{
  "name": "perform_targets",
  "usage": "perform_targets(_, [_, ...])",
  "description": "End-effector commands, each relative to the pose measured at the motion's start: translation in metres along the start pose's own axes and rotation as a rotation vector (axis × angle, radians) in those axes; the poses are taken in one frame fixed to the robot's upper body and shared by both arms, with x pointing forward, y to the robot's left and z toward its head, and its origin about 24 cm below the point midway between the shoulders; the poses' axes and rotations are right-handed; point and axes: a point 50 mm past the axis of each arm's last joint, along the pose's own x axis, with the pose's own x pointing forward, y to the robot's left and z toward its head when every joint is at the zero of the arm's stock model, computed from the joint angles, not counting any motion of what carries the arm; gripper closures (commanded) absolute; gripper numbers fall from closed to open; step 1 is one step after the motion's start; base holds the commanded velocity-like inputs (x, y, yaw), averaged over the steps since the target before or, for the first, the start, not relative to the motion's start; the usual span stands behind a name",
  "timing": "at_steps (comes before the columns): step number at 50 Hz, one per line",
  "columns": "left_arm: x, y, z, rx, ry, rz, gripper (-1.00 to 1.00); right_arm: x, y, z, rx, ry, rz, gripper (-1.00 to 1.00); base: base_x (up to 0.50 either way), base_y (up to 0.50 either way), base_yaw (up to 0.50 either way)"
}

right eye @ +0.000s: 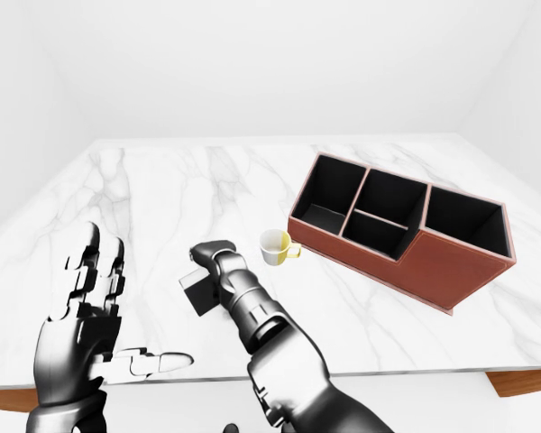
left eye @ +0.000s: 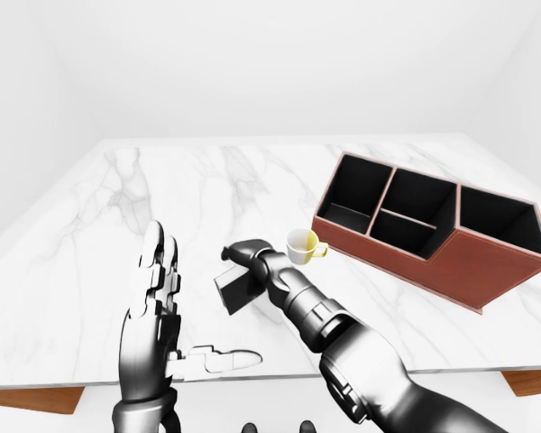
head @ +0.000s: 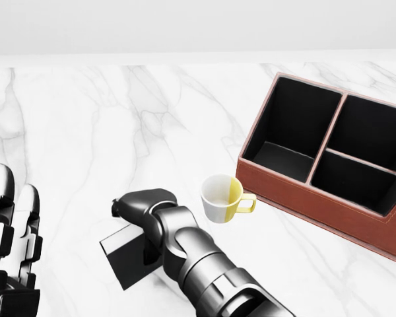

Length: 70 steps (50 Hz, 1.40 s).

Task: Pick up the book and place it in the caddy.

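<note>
1. The right hand (head: pixel 145 205) sits low over the desk, bent down at the wrist, right on top of the flat black rectangular book (head: pixel 122 257). The fingers are hidden under the knuckles, so whether it's actually clenched on the book or just resting on it can't be told from any view.
2. The book looks tipped up a bit on one edge in the left-eye view, with its lower left corner sticking out from under the hand. It's on the white marble desk (left eye: pixel 162 207), near the bottom edge and roughly mid-width.
3. The left hand (left eye: pixel 158 325) is well to the left of the book, raised and wide open: two fingers (left eye: pixel 155 262) pointing up, thumb stuck out sideways to the right. Holding nothing.
4. Just right of the right hand there's a small white-and-yellow ceramic cup (head: pixel 222 198) with a yellow handle pointing right. It's upright, close to the wrist but not touching it, as far as the head view shows.
5. Further right again is the reddish-brown leather-look caddy (left eye: pixel 487 266) with black-lined compartments, angled across the desk. It has a few smaller compartments at its left end and one bigger one at the right. The cup sits just beside its near left corner, and the book is well apart from it.
</note>
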Motion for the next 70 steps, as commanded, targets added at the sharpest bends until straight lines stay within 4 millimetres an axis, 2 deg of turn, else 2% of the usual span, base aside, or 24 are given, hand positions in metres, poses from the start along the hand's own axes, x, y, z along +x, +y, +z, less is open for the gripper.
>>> perform_targets(1, [0.001,0.0,0.0,-0.002,-0.006,-0.004,-1.0,0.003,0.04,0.001,0.153,-0.01,0.109,1.0,0.0,0.0,0.01])
perform_targets(36, [-0.005,0.001,0.004,0.0,0.0,0.006,-1.0,0.003,0.04,0.001,0.181,-0.013,0.114,1.0,0.0,0.0,0.0])
perform_targets(47, [-0.005,0.001,0.005,0.003,-0.003,0.006,-1.0,0.0,0.024,0.01,0.24,-0.073,0.068,1.0,0.0,0.0,0.0])
perform_targets(51, [-0.005,0.001,0.005,0.003,-0.003,0.006,-1.0,0.0,0.024,0.01,0.24,-0.075,0.068,1.0,0.0,0.0,0.0])
perform_targets(56, [-0.001,0.001,0.009,-0.001,-0.026,0.005,-1.0,-0.009,0.018,0.026,0.242,-0.169,0.046,1.0,0.0,0.0,0.0])
perform_targets(63, [-0.001,0.001,0.009,-0.001,-0.027,0.005,-1.0,-0.014,0.015,0.031,0.23,-0.198,0.037,1.0,0.0,0.0,0.0])
perform_targets(70, [-0.001,0.0,0.009,-0.001,-0.027,0.005,-1.0,-0.018,0.005,0.033,0.228,-0.221,0.016,1.0,0.0,0.0,0.0])
